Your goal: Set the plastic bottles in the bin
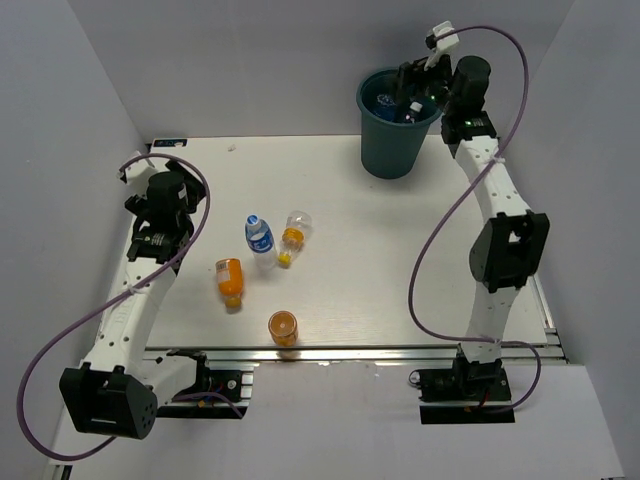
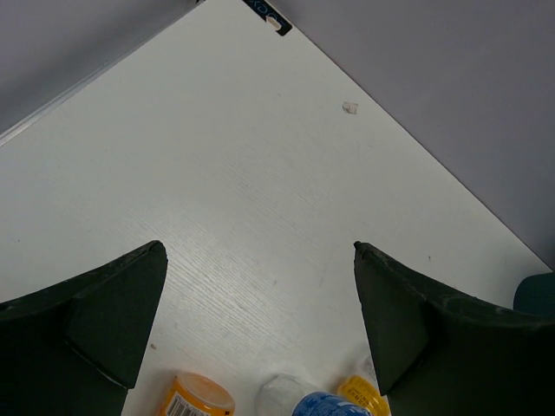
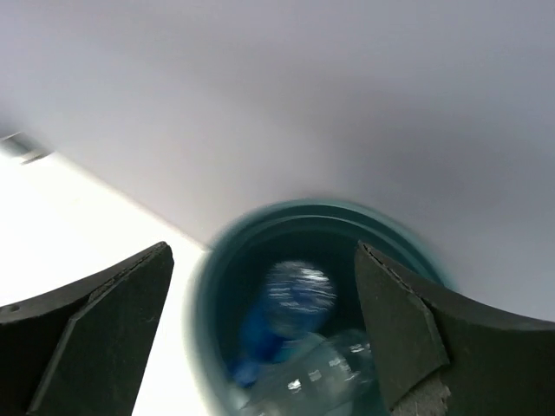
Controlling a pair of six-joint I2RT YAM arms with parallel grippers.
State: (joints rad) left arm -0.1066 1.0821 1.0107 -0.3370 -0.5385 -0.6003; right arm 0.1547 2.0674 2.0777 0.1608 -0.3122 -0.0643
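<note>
left gripper [image 2: 260, 286] gaping, empty | right gripper [image 3: 260, 286] gaping, empty | round teal bin [image 1: 385, 150]: blue-label bottle [image 3: 299, 296], clear bottle [image 3: 340, 368]

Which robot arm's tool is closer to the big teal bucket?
Right. The right tool hangs open just above the bin. The left tool is far away, over the left side of the table.

**Surface and material list: table lot**

- table [image 1: 350, 260]: white board, fine wood-like grain, satin finish.
- bin [image 1: 385, 160]: dark teal plastic, smooth, with a faint sheen.
- orange bottle [image 1: 230, 281]: glossy plastic with a printed label.
- blue-label bottle [image 1: 259, 235]: clear, shiny plastic.
- left gripper [image 2: 258, 251], fingers [image 2: 104, 321]: dark matt plastic, slightly rough at the edges.
- front rail [image 1: 350, 350]: bare silvery metal.
- cable [image 1: 440, 245]: smooth purple sheath.
- walls [image 1: 250, 60]: pale grey, matt.
</note>
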